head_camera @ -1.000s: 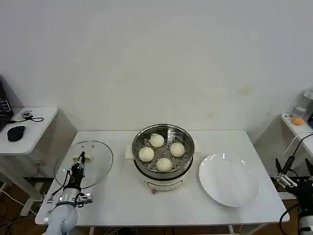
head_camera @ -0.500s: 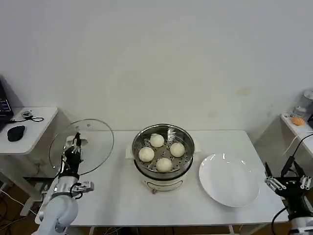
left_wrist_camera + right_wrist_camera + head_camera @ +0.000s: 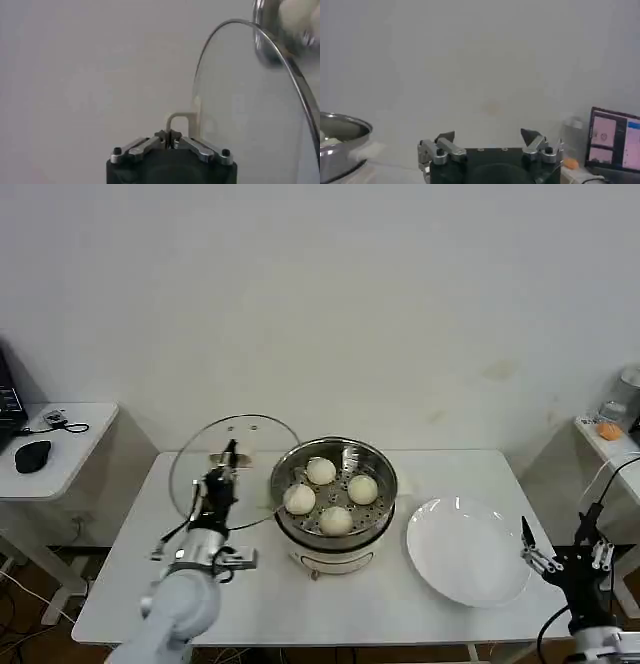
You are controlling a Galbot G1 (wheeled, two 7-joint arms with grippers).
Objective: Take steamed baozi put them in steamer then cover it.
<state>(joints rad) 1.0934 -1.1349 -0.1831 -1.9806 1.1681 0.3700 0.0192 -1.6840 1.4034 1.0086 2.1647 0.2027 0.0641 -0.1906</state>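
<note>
Left gripper clamped on glass lid handle, tilted just left of steamer holding four buns. Right gripper jaws wide open, empty, right of plate.

The lid is off the desk: a second ago it was already held tilted at the left end, and now it hangs tilted just beside the pot. The left tool (clamped on the lid's handle) has carried it rightward. The right tool, fingers spread, has drifted inward toward the plate.
</note>
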